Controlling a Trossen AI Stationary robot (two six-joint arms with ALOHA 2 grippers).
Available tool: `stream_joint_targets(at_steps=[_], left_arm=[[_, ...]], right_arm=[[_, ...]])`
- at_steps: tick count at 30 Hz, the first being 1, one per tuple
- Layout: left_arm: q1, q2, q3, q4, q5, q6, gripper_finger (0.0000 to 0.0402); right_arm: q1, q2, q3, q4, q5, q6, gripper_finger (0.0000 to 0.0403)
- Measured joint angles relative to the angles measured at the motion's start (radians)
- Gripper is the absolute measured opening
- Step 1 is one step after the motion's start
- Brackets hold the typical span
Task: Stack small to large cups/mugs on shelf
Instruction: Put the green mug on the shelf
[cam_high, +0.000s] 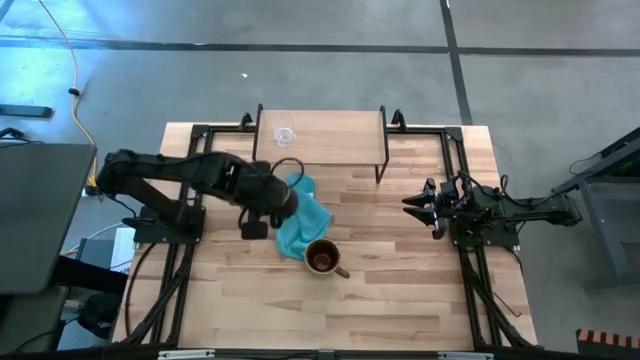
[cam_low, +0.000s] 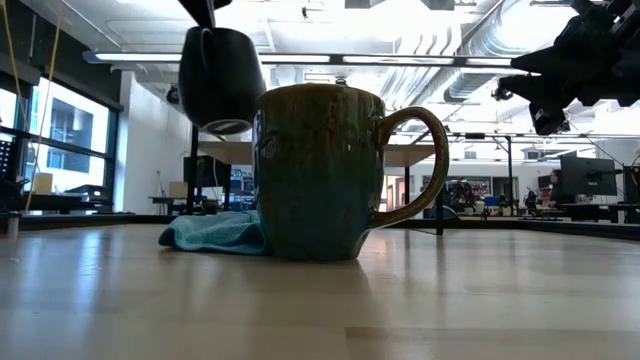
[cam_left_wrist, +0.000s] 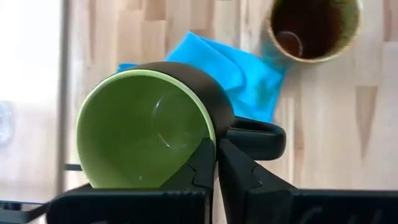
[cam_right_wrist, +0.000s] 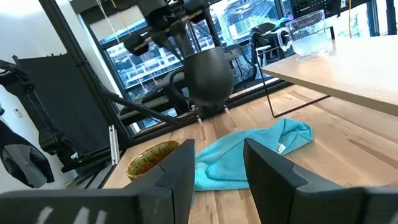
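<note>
The left arm is reaching from the desk's left edge toward its middle, elbow bent, with the left gripper (cam_high: 268, 205) hanging above the teal cloth (cam_high: 300, 218). Its fingers (cam_left_wrist: 211, 168) are pinching shut on the rim of the dark mug (cam_left_wrist: 149, 127), one inside the green interior and one outside beside the handle. The mug is hanging clear of the desk, tipped so its mouth is facing the wrist camera; in the low view the dark mug (cam_low: 220, 78) is floating above the cloth (cam_low: 215, 233).

The olive-tan mug (cam_high: 322, 257) is standing upright on the desk just at the cloth's near corner, its handle pointing toward the right edge and its brown inside showing.

The shelf (cam_high: 320, 138) is standing at the desk's far edge, and the tiny clear glass cup (cam_high: 285, 134) is sitting on its left part, well apart from both mugs.

The right arm is lying folded near the desk's right edge, the right gripper (cam_high: 418, 203) pointing toward the middle with its fingers (cam_right_wrist: 177, 171) spread apart, holding nothing.
</note>
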Motion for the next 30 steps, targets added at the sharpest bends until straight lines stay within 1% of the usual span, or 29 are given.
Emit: stream_joint_targets(at_steps=[10,15,19,21,22,24,27,30], left_arm=[[0.100,0.017,0.042,0.010,0.000,0.120,0.0000],[0.116,0.077,0.108,0.000,0.006,0.180,0.0002],[0.115,0.127,0.140,-0.037,0.057,0.195,0.0002],[0.115,0.144,0.100,-0.061,0.073,0.185,0.0002],[0.116,0.145,0.060,-0.056,0.071,0.183,0.0002],[0.130,0.145,-0.033,0.014,0.084,0.180,0.0001],[0.150,0.137,-0.148,0.146,0.176,0.144,0.0001],[0.143,0.137,-0.201,0.209,0.208,0.138,0.0001]], right_arm=[[0.000,0.000,0.000,0.000,0.000,0.008,0.0128],[0.000,0.000,0.000,0.000,0.018,0.009,0.0128],[0.000,0.000,0.000,-0.002,0.018,0.013,0.0128],[0.000,0.000,0.000,-0.004,0.017,0.015,0.0128],[0.000,0.000,0.000,-0.007,0.017,0.014,0.0128],[0.000,0.000,0.000,-0.014,0.016,0.023,0.0128],[0.000,0.000,0.000,-0.016,-0.008,0.069,0.0128],[0.000,0.000,0.000,-0.026,-0.028,0.102,0.0128]])
